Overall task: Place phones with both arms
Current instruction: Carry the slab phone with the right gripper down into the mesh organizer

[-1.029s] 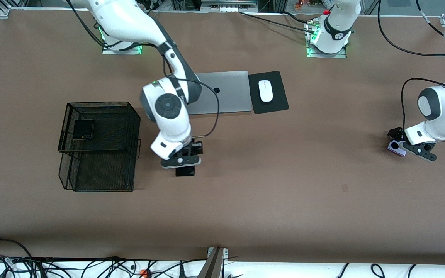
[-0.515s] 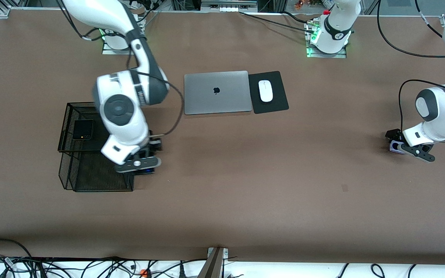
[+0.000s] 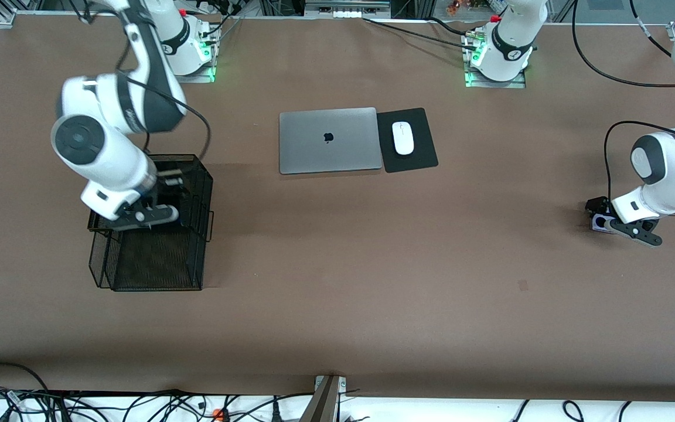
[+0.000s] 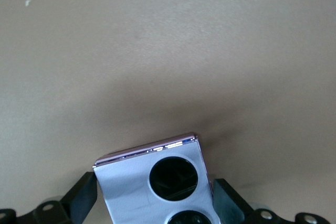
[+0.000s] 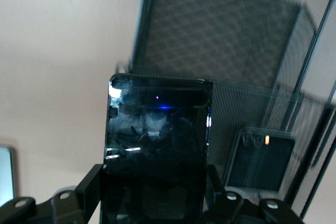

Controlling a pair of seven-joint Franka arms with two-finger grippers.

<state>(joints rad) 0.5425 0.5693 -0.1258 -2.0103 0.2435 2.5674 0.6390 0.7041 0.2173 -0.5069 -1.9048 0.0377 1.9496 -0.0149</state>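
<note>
My right gripper (image 3: 143, 215) is shut on the long black slab phone (image 5: 157, 129) and holds it over the black wire rack (image 3: 200, 176). The slab is hidden under the gripper in the front view. The small black folded phone (image 5: 261, 158) lies in the rack's upper tray (image 5: 310, 108); my right arm hides it in the front view. My left gripper (image 3: 621, 225) is low at the table near the left arm's end. Its fingers (image 4: 84, 200) stand against both sides of the pale lilac phone (image 4: 131, 182), which also shows in the front view (image 3: 597, 223).
A closed silver laptop (image 3: 330, 140) lies mid-table nearer the bases, with a white mouse (image 3: 403, 138) on a black pad (image 3: 419, 155) beside it. The rack's lower tier (image 3: 156, 264) opens toward the front camera.
My right arm has swung with the black slab from mid-table toward its own end, to over the rack. My left gripper has stayed in place around the lilac phone.
</note>
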